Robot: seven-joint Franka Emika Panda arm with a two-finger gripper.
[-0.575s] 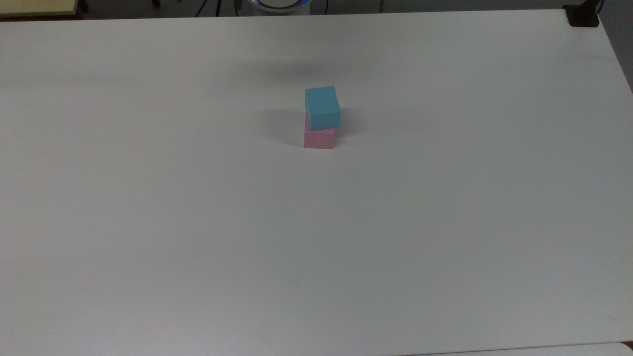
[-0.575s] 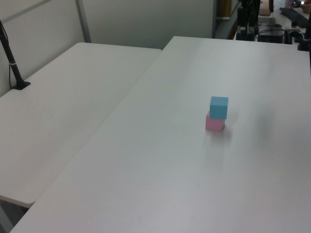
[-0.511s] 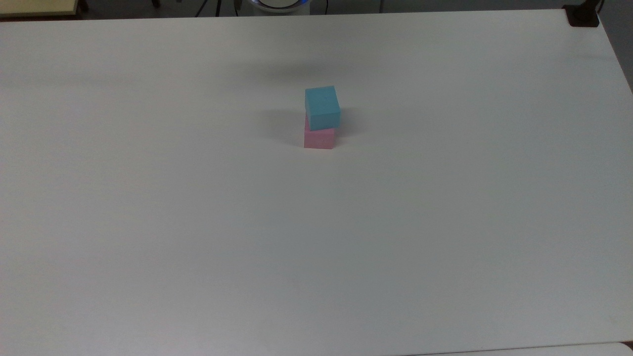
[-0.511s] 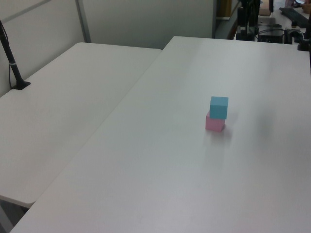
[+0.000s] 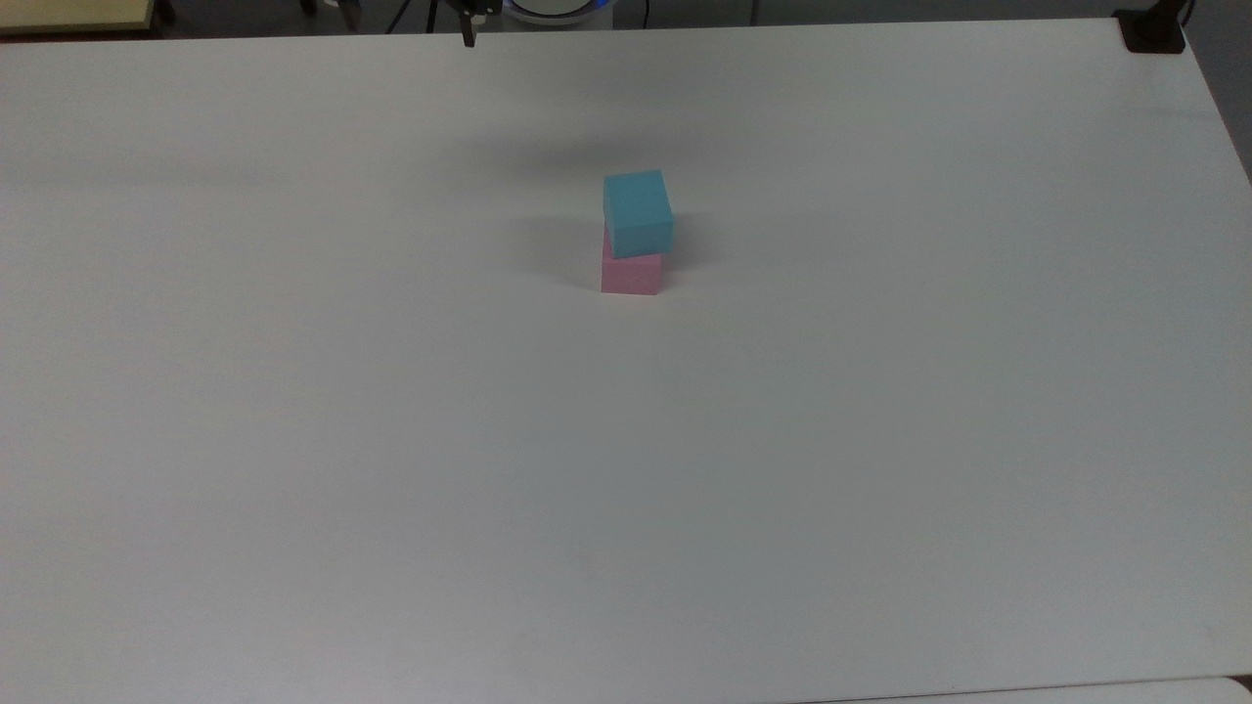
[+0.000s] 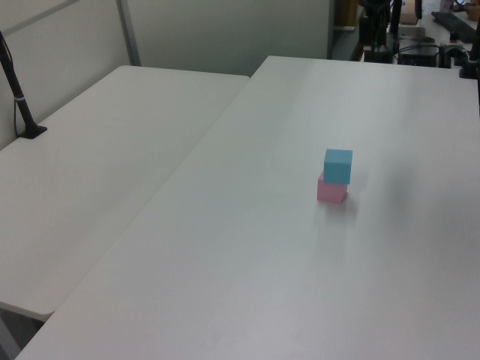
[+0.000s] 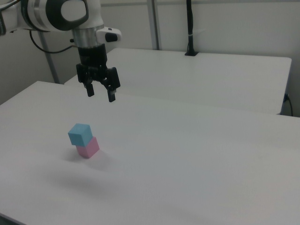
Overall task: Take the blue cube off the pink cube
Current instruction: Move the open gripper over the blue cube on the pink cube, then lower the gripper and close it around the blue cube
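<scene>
The gripper (image 7: 100,93) hangs with its fingers spread and empty, high above the table (image 7: 197,154). The blue cube (image 7: 79,134) sits on the pink cube (image 7: 88,147), slightly askew — untouched. Approach stage, I'd say: next it must descend and straddle the blue one.
</scene>
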